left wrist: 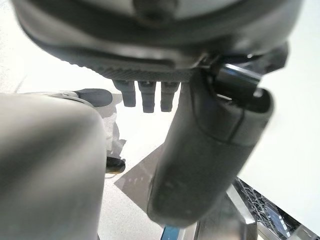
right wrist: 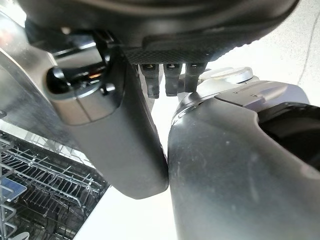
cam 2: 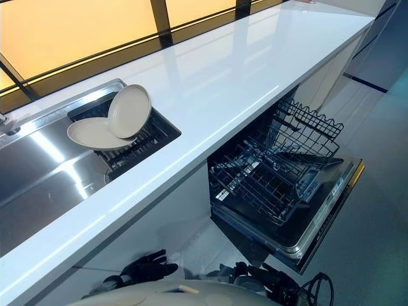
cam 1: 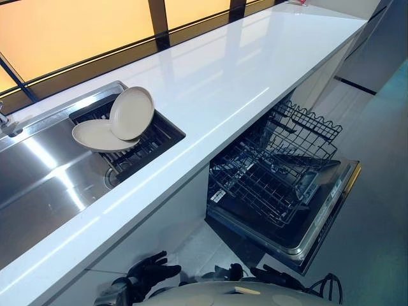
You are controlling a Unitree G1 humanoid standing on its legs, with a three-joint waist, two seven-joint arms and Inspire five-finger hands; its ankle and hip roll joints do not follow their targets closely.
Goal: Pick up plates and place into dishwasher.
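Two beige plates rest in the dark drain rack (cam 1: 159,137) set in the sink. One plate (cam 1: 102,135) lies flat and the other plate (cam 1: 132,113) leans tilted on top of it. The dishwasher (cam 1: 280,191) below the counter stands open, its wire rack (cam 1: 274,169) pulled out over the lowered door and holding no plates. My left hand (cam 1: 150,271) hangs low by the cabinet front, far below the plates, fingers relaxed and holding nothing. Near the door's front corner, my right hand (cam 1: 274,275) also hangs low, open and holding nothing.
A long white countertop (cam 1: 242,70) runs from the steel sink (cam 1: 38,185) to the far end, with windows behind it. The lowered dishwasher door (cam 1: 328,213) juts out into the grey floor (cam 1: 376,191). A tap (cam 1: 6,121) stands at the sink's left.
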